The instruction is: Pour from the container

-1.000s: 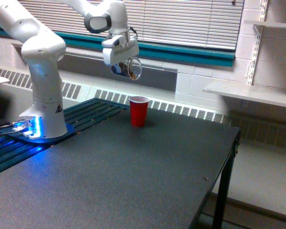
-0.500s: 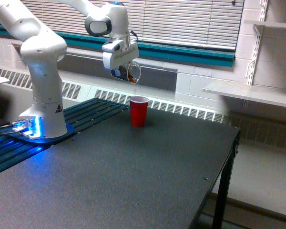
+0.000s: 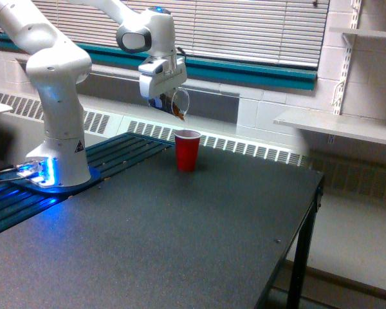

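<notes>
The white arm's end effector (image 3: 168, 98) is clamped on the container (image 3: 179, 103), a small clear cup held in the air above and slightly toward the exterior view's left of the red cup (image 3: 187, 150). Compared with half a second ago, the container is tipped further: its round rim now faces down and toward the exterior view's right, and the dark brown contents have slid to the low edge of the rim, where they sit as a brown patch just above the red cup's white-rimmed mouth (whether anything is falling through the gap is too fine to tell). The wrist has also turned a little and come slightly lower than in the frame a second ago, when the rim faced more sideways. The red cup stands upright in the same spot on the dark table (image 3: 180, 238), near its far edge, not touching the container. The arm's base (image 3: 58, 164) stands at the exterior view's left, a blue glow at its foot as before.
</notes>
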Robot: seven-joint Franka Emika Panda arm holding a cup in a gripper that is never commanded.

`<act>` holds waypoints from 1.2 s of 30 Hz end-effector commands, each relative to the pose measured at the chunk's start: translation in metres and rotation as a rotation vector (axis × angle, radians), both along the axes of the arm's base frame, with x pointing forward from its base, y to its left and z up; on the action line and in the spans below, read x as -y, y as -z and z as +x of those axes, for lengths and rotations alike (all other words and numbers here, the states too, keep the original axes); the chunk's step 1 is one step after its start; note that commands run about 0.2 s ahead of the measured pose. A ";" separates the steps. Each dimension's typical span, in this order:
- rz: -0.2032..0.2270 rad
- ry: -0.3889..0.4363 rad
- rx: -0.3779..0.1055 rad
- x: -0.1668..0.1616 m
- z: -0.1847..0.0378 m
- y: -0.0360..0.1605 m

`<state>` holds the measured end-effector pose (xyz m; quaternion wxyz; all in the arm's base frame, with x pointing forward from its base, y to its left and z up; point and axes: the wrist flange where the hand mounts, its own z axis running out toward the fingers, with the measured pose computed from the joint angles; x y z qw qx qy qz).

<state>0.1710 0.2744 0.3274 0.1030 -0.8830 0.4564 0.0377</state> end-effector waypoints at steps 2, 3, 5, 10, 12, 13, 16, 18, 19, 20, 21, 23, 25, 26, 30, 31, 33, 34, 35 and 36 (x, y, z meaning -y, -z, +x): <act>-0.004 -0.036 -0.010 0.002 0.003 0.005; -0.004 -0.036 -0.012 0.002 0.003 0.006; -0.002 -0.038 -0.013 0.001 0.004 0.006; 0.004 -0.048 -0.023 0.000 0.004 0.007; 0.006 -0.048 -0.028 0.000 0.004 0.008; 0.009 -0.048 -0.031 0.000 0.004 0.008; 0.012 -0.048 -0.038 0.000 0.005 0.009; 0.016 -0.050 -0.042 0.000 0.005 0.009; 0.018 -0.052 -0.046 -0.001 0.005 0.010; 0.020 -0.053 -0.050 -0.001 0.005 0.010; 0.022 -0.052 -0.051 -0.001 0.006 0.010; 0.023 -0.053 -0.053 0.000 0.006 0.011; 0.023 -0.053 -0.056 0.000 0.006 0.013; 0.025 -0.053 -0.057 0.000 0.006 0.013; 0.030 -0.060 -0.060 -0.001 0.007 0.013; 0.030 -0.060 -0.061 0.000 0.007 0.014; 0.033 -0.060 -0.063 0.000 0.008 0.014; 0.034 -0.062 -0.063 0.000 0.008 0.014; 0.034 -0.063 -0.065 0.000 0.008 0.014; 0.034 -0.063 -0.067 0.000 0.009 0.014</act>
